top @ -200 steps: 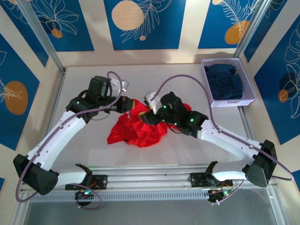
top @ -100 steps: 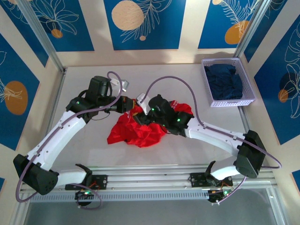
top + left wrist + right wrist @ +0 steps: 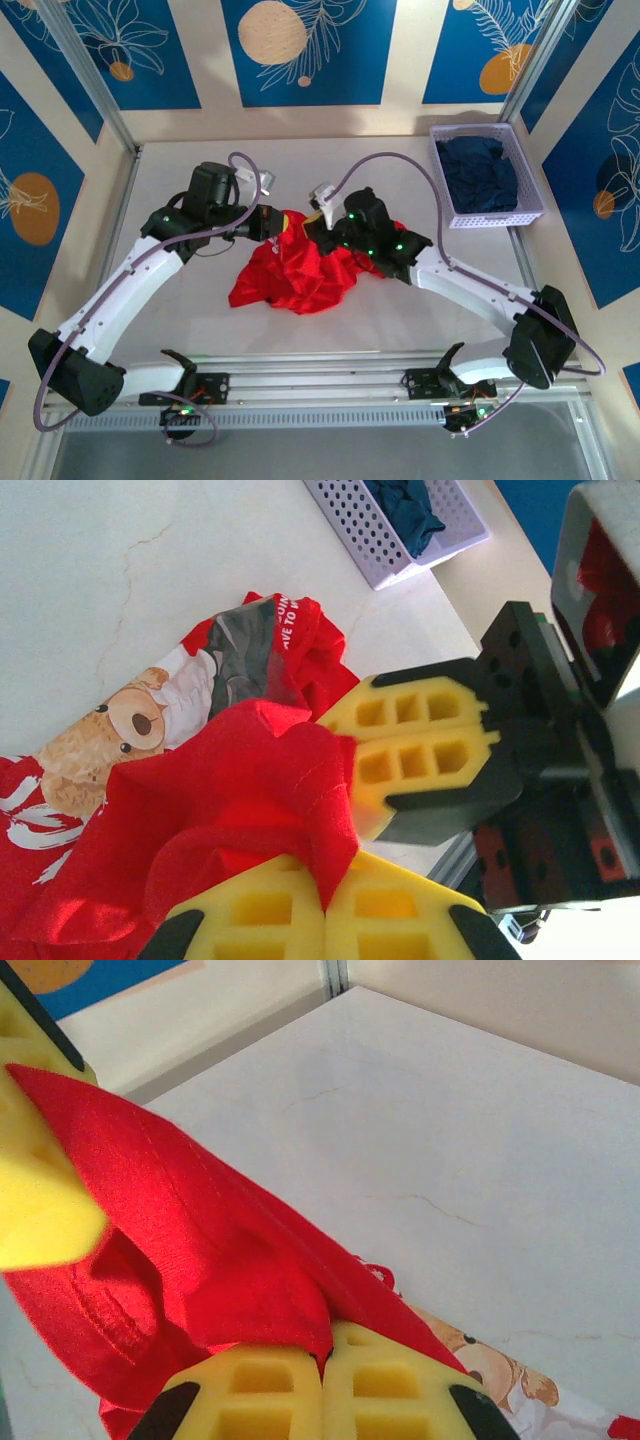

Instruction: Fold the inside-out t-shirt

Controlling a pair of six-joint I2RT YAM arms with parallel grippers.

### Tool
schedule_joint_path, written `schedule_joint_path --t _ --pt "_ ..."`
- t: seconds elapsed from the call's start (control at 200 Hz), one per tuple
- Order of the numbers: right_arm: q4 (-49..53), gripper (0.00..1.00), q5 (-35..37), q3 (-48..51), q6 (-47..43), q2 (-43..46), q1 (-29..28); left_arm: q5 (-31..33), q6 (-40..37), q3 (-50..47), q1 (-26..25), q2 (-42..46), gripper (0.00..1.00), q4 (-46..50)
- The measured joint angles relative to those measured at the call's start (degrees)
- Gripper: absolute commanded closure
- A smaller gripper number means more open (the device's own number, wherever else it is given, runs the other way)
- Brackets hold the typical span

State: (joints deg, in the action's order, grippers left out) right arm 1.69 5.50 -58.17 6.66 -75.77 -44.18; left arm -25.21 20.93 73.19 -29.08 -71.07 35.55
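Observation:
The red t-shirt [image 3: 295,278] lies crumpled in the middle of the white table [image 3: 400,160], its upper part lifted between the two grippers. My left gripper [image 3: 276,222] is shut on a fold of red cloth; in the left wrist view the cloth [image 3: 240,790] is pinched between the yellow pads [image 3: 262,910]. Close to its right, my right gripper [image 3: 320,232] is shut on a neighbouring fold [image 3: 210,1250], whose edge runs into the seam of its closed jaws [image 3: 325,1360]. The teddy-bear print [image 3: 120,720] faces up on the table.
A lavender basket [image 3: 520,215] holding a dark navy garment [image 3: 478,172] stands at the back right corner. Metal frame posts rise at the table's back corners, and a rail [image 3: 320,372] runs along the near edge. Both arms meet over the table's middle.
The right gripper reached left into the shirt beside the left gripper, then closed on a fold of red cloth and drew back slightly right. The left arm held still with its grip.

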Motion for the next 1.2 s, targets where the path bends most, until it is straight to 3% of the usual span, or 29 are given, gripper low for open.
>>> schedule_joint_path --t 0.335,0.55,0.735,1.2 --pt "1.5 1.0 -15.5 1.5 4.4 5.9 7.4 3.8 -1.6 0.0 0.0 -0.2 1.0 0.0" --pt "0.8 1.0 -22.3 1.4 13.9 5.8 10.8 5.4 -4.2 -1.7 -0.6 -1.0 0.84 -1.4" --pt "-0.7 1.0 -24.0 1.0 18.8 5.8 10.9 7.2 -4.3 -5.6 -1.6 -1.3 0.71 -3.3" --pt "-1.5 1.0 -23.6 0.9 20.8 5.9 10.8 9.0 -2.4 -7.5 -2.3 -5.0 0.55 -5.6"
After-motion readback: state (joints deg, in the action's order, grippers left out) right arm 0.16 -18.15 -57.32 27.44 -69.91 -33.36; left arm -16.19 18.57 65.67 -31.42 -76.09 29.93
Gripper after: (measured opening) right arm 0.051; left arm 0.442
